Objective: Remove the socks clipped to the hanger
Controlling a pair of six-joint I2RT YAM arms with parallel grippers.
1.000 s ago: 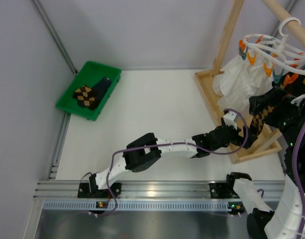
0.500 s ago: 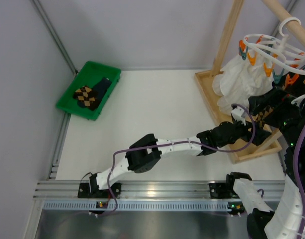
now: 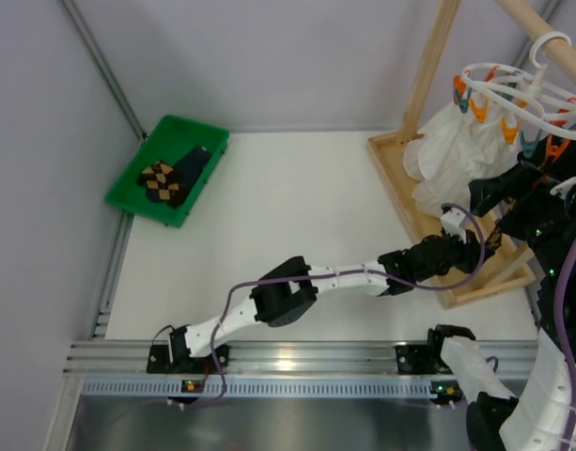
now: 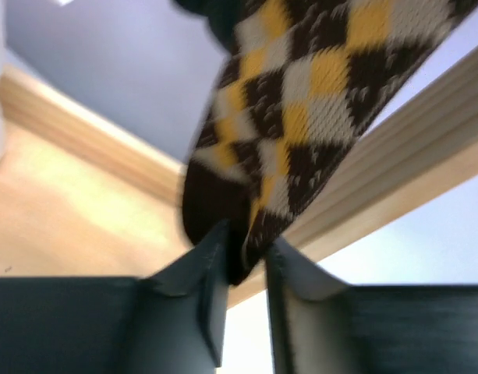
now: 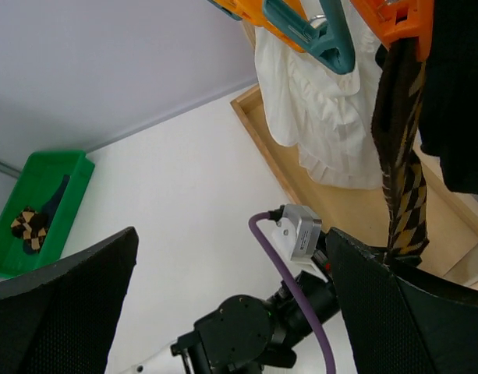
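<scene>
The argyle sock (image 4: 301,117) hangs at the right side of the top view, its upper end held in an orange clip (image 5: 398,19) of the white hanger (image 3: 513,94). In the right wrist view its long axis runs straight down, loose end lowest. In the left wrist view it slants from the upper right to the lower centre. There the left gripper (image 4: 242,257) has its jaws drawn almost together, pinching the sock's dark lower tip between the two fingers with only a narrow slit left. A plain dark sock (image 5: 457,101) hangs just beside the argyle one, at the right edge of the right wrist view. The right gripper (image 5: 231,234) has its jaws spread wide and holds nothing, its two dark fingers sitting in the lower corners of that view. A white cloth (image 5: 324,117) hangs behind the socks, over the base of the wooden rack (image 3: 428,66). Well apart, at the upper left of the table (image 3: 288,207), a green tray (image 3: 128,193) holds two socks (image 3: 170,174).
</scene>
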